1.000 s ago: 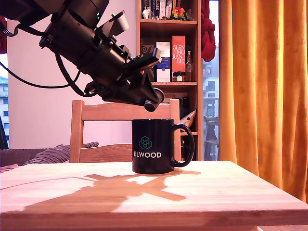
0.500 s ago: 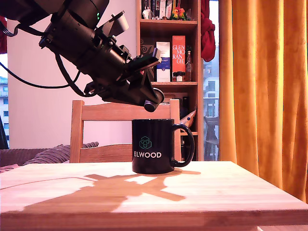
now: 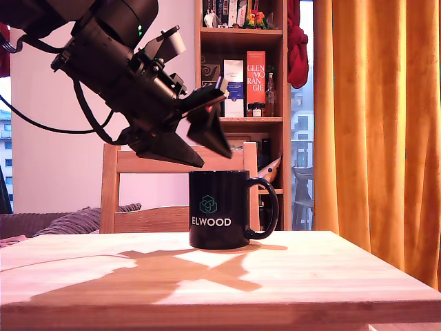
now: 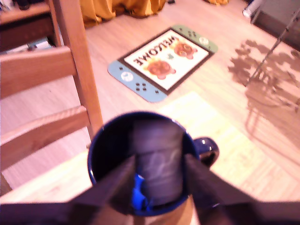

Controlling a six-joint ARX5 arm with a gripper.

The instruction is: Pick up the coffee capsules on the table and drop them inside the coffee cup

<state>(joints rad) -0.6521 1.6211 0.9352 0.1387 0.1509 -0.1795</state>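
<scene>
The black "ELWOOD" coffee cup (image 3: 220,210) stands on the wooden table (image 3: 310,276), slightly right of centre in the exterior view. My gripper (image 3: 215,160) hangs tilted just above its rim with the fingers spread open. In the wrist view the gripper (image 4: 159,161) looks at a slant into the cup (image 4: 96,150). A bright blue capsule (image 4: 138,194) lies inside the cup, against its wall. A blurred grey shape (image 4: 159,164) sits between the fingers over the cup's mouth; I cannot tell whether it is the dark capsule. No capsules show on the table.
A wooden chair (image 3: 110,186) stands right behind the table, its back level with the gripper; its slats (image 4: 75,56) are close to the cup. A bookshelf (image 3: 241,62) and orange curtain (image 3: 372,124) are farther back. A doormat (image 4: 161,58) lies on the floor.
The gripper was shut on a small dark round object above the cup's rim. Its fingers have now spread apart and that object is no longer at the fingertips.
</scene>
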